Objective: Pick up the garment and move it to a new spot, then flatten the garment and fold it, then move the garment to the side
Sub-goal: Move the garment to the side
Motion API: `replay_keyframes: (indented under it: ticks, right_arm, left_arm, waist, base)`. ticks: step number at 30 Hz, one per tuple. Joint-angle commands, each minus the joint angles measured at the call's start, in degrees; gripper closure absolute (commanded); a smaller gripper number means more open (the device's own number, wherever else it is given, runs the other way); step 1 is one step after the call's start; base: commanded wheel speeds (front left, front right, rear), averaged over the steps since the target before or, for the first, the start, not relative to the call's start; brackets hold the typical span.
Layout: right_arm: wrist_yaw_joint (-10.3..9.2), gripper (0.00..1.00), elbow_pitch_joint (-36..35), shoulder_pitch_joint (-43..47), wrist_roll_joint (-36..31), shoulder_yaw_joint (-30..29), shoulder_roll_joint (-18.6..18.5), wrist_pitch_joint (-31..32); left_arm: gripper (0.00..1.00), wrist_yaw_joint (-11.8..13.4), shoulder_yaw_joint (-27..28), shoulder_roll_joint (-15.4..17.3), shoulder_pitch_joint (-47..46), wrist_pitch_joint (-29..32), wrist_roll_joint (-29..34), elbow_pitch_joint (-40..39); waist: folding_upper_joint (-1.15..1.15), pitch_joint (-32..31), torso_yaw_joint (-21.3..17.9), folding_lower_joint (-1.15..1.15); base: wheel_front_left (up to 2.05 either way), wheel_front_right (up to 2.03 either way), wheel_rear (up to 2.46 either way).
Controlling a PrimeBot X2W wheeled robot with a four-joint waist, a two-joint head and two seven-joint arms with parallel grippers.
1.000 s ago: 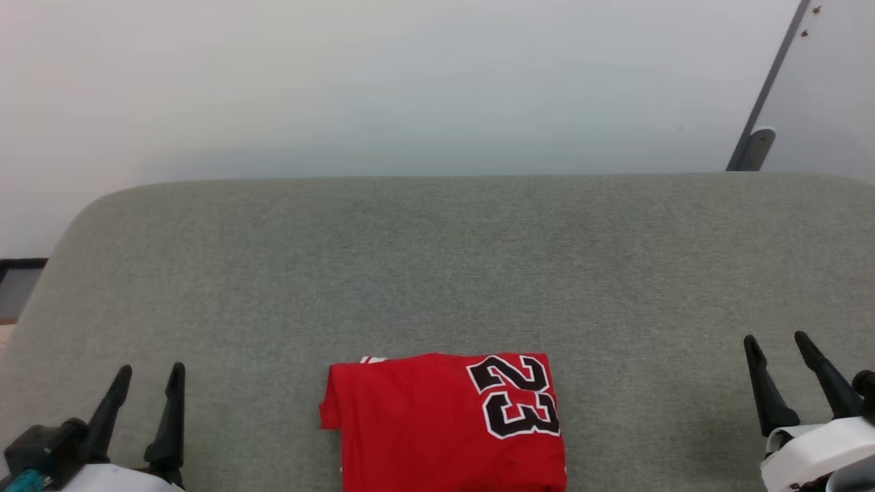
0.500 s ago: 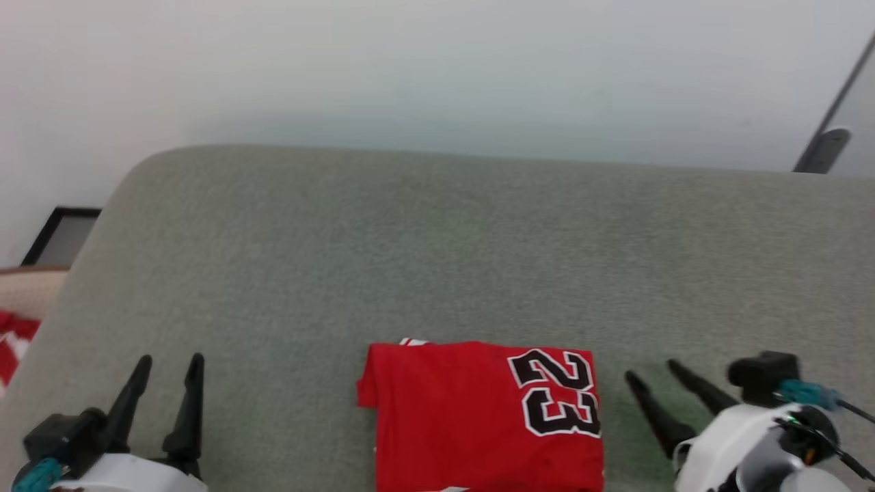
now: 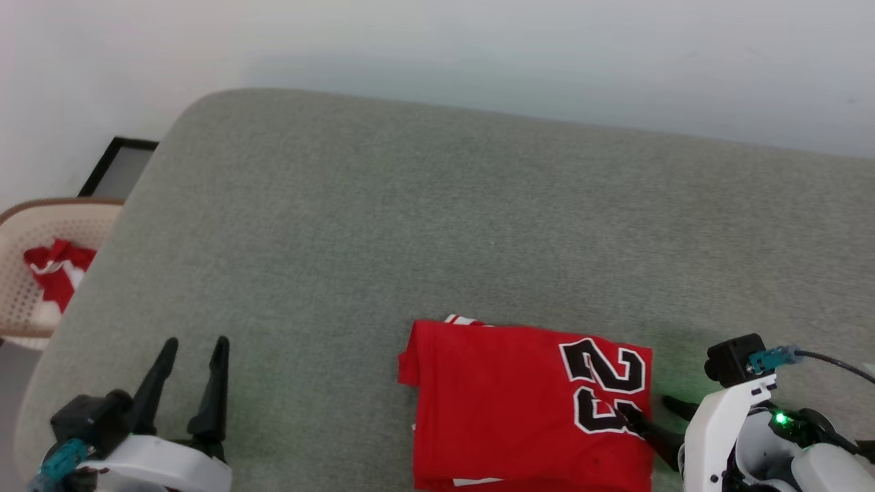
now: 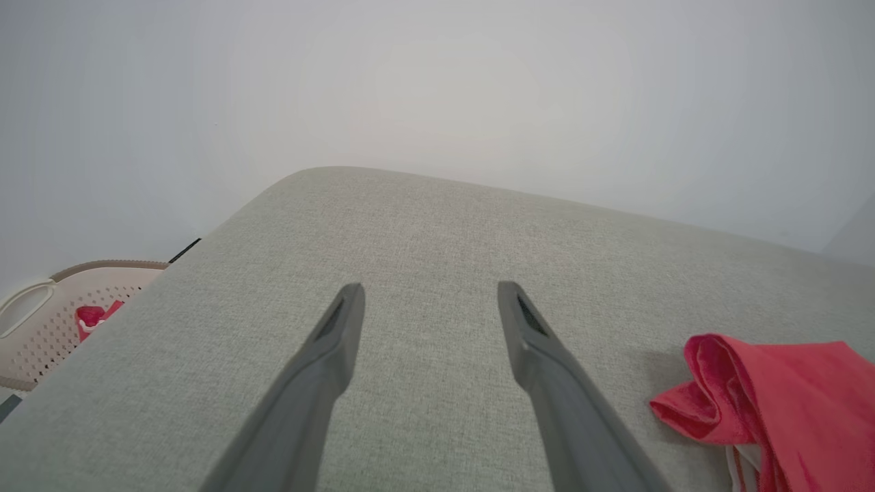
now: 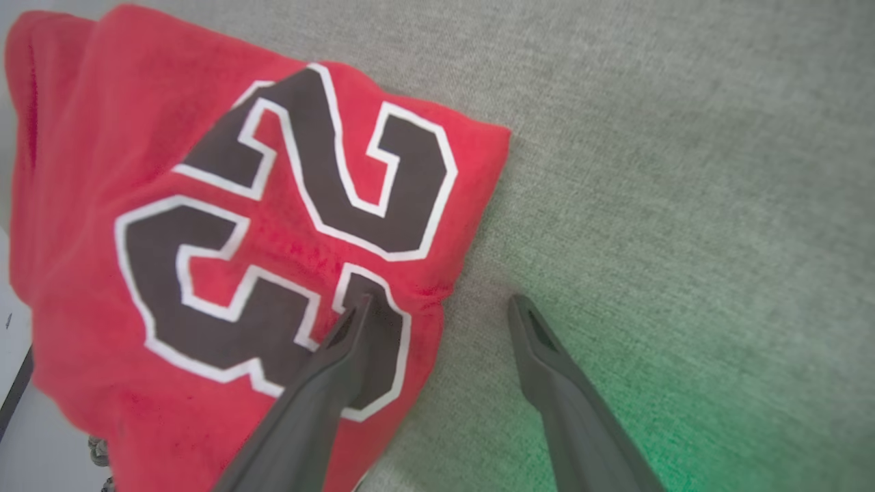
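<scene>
**Colleague:** Where is the garment, and how much of it can you see?

**Operator:** I see the garment [image 3: 519, 403] folded into a flat red rectangle on the near right part of the bench [image 3: 410, 225]. The bottom of my head view cuts off its near edge. The sleeves are tucked out of sight, and only slivers of white trim peek out at the far and near edges. A black number 23 [image 3: 605, 393] with a white outline lies sideways by the right edge.

**Colleague:** And the grippers?

**Operator:** My right gripper [image 3: 649, 410] stands wide apart across that right edge and grasps nothing. One dark finger lies over the lower digit and hides part of it; the other is over bare bench. From the right wrist view I cannot tell whether that finger presses the cloth or hangs just above it. My left gripper [image 3: 196, 345] is also spread wide and empty. It is over bare bench at the near left, well apart from the garment.

**Colleague:** What about surfaces and shapes?

**Operator:** The bench is padded and round-cornered, covered in grey-green woven fabric with a fine grain. The garment looks soft and matte, and in the left wrist view its far left corner [image 4: 711, 403] bunches into a loose rolled fold. The fingers are long, tapering and matte. Past the bench's left corner is a beige perforated basket [image 3: 61, 203], cut off by the picture's edge. It holds a crumpled red-and-white cloth [image 3: 58, 270], too small to make out.
</scene>
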Motion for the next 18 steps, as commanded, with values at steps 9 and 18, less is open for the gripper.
replay_keyframes:
  ticks: [9, 18]
  right_arm:
    - [-0.09, 0.00, 4.5, 0.9, -0.4, -1.0, 4.4, 9.2]
    - [-0.10, 1.00, 2.3, 1.4, -3.6, -3.8, 4.9, 12.6]
  left_arm:
    - [0.00, -0.2, -1.0, -0.6, -1.7, -0.2, 0.1, 0.6]
    - [0.00, -0.2, -1.5, -0.1, -2.2, -0.2, 0.0, 1.1]
  waist:
    - [0.00, 2.0, 2.6, 0.00]
    - [0.00, 1.3, 1.9, 0.00]
  base:
    - [0.00, 0.00, 0.00]
    - [0.00, 0.00, 0.00]
